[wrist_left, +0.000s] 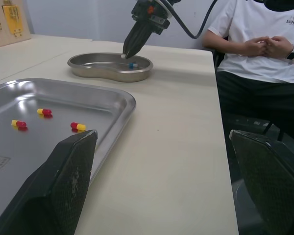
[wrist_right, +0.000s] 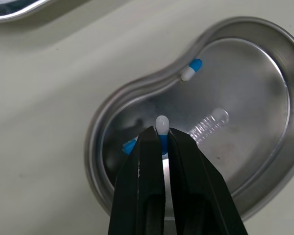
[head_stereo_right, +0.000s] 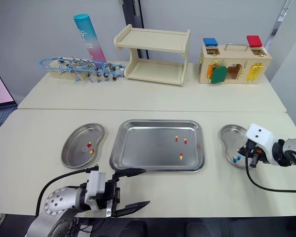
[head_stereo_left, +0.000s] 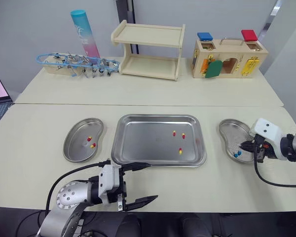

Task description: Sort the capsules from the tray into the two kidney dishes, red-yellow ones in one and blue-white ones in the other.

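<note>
**Right arm over dish with blue-white capsule; three red-yellow ones in tray**

Head views: rectangular stainless-steel tray mid-table, three red-yellow capsules in its right half; left steel kidney dish holds two red-yellow ones; right steel kidney dish sits under the right gripper; left gripper hangs at the tray's near edge.

Left wrist view: left gripper spread wide, nothing in it; seated person in a white shirt at the table end.

Right wrist view: right gripper clamped on a blue-white capsule, white end poking past the tips, above the dish; two loose blue-white ones lie in it.

Handling, my read: light, smooth, thin-shelled, rolls readily; pinch across mid-barrel, low force.
</note>
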### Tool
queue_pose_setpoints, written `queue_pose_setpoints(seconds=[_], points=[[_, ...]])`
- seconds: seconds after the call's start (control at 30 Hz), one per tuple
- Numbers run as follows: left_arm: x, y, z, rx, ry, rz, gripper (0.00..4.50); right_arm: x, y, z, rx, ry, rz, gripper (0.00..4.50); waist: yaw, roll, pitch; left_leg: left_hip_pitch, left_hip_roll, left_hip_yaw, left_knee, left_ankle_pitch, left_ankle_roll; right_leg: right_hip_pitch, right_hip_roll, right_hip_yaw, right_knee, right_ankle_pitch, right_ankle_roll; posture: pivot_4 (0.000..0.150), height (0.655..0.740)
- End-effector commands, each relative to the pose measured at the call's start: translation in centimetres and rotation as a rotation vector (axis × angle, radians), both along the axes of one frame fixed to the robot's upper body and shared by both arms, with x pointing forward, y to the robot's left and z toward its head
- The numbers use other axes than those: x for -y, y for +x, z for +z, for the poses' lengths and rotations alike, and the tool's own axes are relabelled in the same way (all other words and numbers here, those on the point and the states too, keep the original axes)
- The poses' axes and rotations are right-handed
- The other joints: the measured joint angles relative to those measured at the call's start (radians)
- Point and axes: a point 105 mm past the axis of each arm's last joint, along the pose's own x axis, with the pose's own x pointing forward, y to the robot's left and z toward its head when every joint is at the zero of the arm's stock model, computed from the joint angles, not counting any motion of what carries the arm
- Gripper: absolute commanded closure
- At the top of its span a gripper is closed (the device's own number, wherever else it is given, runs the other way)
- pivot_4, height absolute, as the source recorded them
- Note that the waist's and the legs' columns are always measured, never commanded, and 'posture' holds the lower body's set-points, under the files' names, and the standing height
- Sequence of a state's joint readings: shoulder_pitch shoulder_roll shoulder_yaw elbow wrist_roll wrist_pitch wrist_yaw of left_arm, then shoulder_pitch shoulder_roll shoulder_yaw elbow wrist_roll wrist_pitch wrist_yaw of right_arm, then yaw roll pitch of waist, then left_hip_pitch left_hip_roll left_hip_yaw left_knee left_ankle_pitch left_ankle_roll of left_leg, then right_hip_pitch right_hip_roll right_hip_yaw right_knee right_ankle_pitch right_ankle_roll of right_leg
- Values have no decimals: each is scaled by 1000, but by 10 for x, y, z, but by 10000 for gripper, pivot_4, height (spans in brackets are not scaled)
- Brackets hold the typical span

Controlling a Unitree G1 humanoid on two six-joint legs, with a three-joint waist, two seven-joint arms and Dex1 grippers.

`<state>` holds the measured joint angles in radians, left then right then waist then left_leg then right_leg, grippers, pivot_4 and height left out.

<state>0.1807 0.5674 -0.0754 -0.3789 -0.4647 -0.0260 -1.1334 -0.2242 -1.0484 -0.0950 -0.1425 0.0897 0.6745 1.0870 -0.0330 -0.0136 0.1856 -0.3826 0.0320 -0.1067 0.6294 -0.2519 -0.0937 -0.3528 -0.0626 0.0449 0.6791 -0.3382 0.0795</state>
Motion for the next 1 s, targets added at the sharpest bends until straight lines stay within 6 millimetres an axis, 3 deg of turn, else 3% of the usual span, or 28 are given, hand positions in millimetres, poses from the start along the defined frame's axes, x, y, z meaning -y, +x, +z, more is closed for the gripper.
queue_pose_setpoints(seconds=[0.03, 0.33, 0.4, 0.5, 0.6, 0.77, 0.83, 1.0], points=[[-1, -1, 4, 17, -1, -8, 0, 7, 8, 11, 72, -30, -18, 33904, 1, 0, 0, 0, 0, 0, 0, 0, 0, 0, 0, 0, 0, 0, 0, 1500, 7400], [-4, -4, 1, 7, -3, 21, 0, 17, 8, 24, 128, -35, -19, 6620, 1, 0, 0, 0, 0, 0, 0, 0, 0, 0, 0, 0, 0, 0, 0, 1500, 7400], [-6, -3, 1, 6, -2, 37, 0, 11, 3, 27, 150, -17, 41, 216, 1, 0, 0, 0, 0, 0, 0, 0, 0, 0, 0, 0, 0, 0, 0, 1500, 7400], [-11, 0, 0, 6, 3, 74, 0, -3, -7, 33, 184, 41, 153, 216, 2, 0, 0, 0, 0, 0, 0, 0, 0, 0, 0, 0, 0, 0, 0, 1500, 7400], [-24, 7, 2, 6, 2, 178, 0, -30, -27, 36, 187, 167, 280, 216, 2, 0, 0, 0, 0, 0, 0, 0, 0, 1, 0, -1, 0, 0, 0, 1500, 7400], [-52, 13, 11, 27, -8, 367, 0, -52, -51, 23, 148, 253, 354, 216, 2, -1, 1, 0, 0, 0, 0, 0, 0, 1, 0, 0, 0, 0, 0, 1500, 7400], [-70, 15, 16, 20, -34, 487, 0, -54, -54, 17, 154, 273, 353, 216, 2, -2, 1, 0, 0, -1, 0, 0, 0, 2, 0, -1, 0, 0, 0, 1500, 7400], [-155, 6, 15, -17, 14, 889, 0, -34, -48, 10, 303, 246, 261, 216, 1, -3, 1, 1, 0, -1, 0, 0, 0, 1, 0, -1, 0, 0, 0, 1500, 7400]])
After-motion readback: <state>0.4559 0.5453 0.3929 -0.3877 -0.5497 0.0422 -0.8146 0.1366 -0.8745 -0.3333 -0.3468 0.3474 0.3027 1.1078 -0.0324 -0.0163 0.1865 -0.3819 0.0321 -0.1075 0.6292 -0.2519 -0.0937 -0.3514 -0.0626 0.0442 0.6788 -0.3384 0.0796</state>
